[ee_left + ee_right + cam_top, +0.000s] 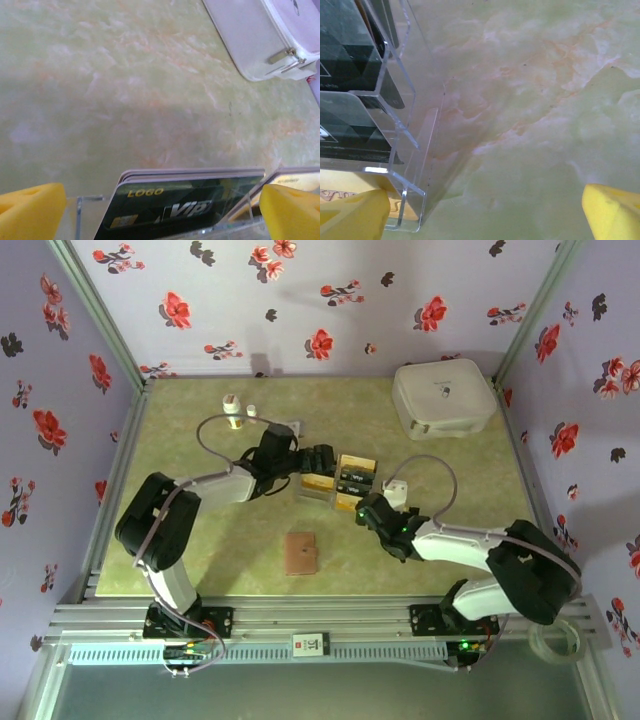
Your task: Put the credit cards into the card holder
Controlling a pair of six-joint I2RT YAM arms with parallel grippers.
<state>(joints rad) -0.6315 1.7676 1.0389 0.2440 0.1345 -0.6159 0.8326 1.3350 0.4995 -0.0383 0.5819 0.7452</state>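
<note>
The credit cards (pixel 352 478), black and gold, stand in a clear plastic tray (pixel 316 492) at mid-table. In the left wrist view a stack of black cards (pixel 175 205) marked "LOGO" and "VIP" stands behind the tray's clear wall, between my wide-apart yellow fingertips (pixel 31 210). My left gripper (pixel 160 212) is open at the tray's left side (pixel 322 462). My right gripper (pixel 364 510) is open at the tray's near right corner (pixel 405 200), its left pad (pixel 352 215) by a gold card (pixel 335 187). The reddish-brown card holder (pixel 301 553) lies shut, nearer the front.
A large white rounded case (pixel 443 397) sits at the back right, also seen in the left wrist view (pixel 260 35). Two small bottles (pixel 232 405) stand at the back left. Purple flowered walls enclose the green table.
</note>
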